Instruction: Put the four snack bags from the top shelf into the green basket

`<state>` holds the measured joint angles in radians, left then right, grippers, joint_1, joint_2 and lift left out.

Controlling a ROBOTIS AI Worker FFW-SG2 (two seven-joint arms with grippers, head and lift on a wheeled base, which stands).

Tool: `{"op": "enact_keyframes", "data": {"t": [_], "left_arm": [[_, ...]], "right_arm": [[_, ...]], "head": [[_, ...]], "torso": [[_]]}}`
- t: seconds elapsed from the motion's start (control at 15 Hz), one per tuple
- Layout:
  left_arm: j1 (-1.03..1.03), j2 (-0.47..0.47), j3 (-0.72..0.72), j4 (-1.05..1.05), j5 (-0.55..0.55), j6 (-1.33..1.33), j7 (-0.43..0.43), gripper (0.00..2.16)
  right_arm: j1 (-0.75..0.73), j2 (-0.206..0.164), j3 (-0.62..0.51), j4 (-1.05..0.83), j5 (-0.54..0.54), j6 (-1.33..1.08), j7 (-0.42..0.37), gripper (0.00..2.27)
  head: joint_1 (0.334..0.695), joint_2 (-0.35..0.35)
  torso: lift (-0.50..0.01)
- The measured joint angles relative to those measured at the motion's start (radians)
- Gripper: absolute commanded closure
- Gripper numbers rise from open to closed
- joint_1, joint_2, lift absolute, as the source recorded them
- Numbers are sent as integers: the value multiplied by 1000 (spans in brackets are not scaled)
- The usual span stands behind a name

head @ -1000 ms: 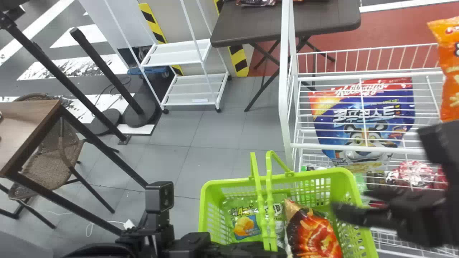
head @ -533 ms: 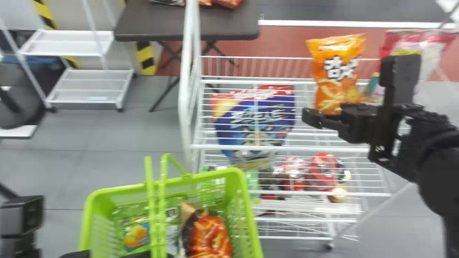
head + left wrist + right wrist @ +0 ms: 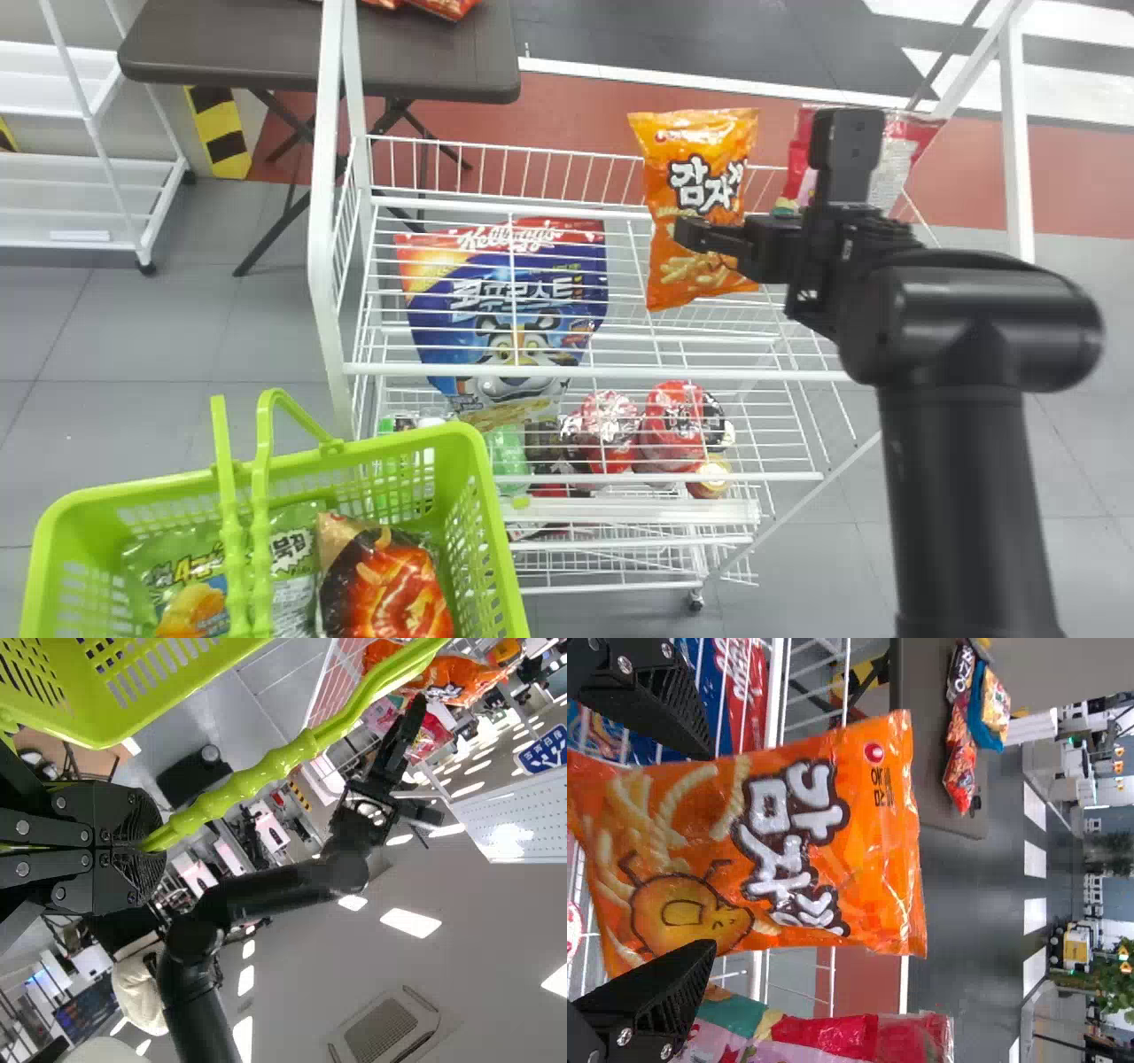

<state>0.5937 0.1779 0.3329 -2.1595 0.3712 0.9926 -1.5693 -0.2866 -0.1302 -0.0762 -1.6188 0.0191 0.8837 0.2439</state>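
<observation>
1. Orange snack bag [image 3: 698,159] stands upright on the top shelf [image 3: 585,371], long axis near vertical, printed front showing.
2. Right gripper [image 3: 702,237], spread open, hides some lower print.
3. Left gripper [image 3: 146,846] clasps the basket handle [image 3: 266,766].

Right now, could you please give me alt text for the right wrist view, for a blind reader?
An orange snack bag with a cartoon face stands before the open fingers of the right gripper. A red-and-pink bag is beside it; behind are a white wire rack and a brown table bearing more snack bags.
</observation>
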Motion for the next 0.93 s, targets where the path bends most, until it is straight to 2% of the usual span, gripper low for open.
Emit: {"op": "enact_keyframes", "data": {"t": [0.07,0.13,0.2,0.27,0.67,0.93], "left_arm": [[0,0,0,3,0,-3,0,2148],[0,0,0,6,0,-6,0,2148],[0,0,1,10,0,-7,0,2148],[0,0,2,13,0,-9,0,2148],[0,1,4,13,1,-12,0,2148],[0,5,3,11,1,-12,0,2148]], "right_arm": [[-27,1,11,61,13,-20,0,353],[-54,3,24,120,30,-34,0,812],[-70,4,35,157,45,-43,0,1629],[-75,4,40,171,52,-50,2,2192],[10,12,4,54,28,-76,2,2253],[167,11,-26,-219,-78,10,25,2253]], "head": [[695,-192],[695,-189],[695,-186],[695,-184],[695,-187],[695,-173]], "torso": [[-4],[-4],[-4],[-4],[-4],[-4]]}}
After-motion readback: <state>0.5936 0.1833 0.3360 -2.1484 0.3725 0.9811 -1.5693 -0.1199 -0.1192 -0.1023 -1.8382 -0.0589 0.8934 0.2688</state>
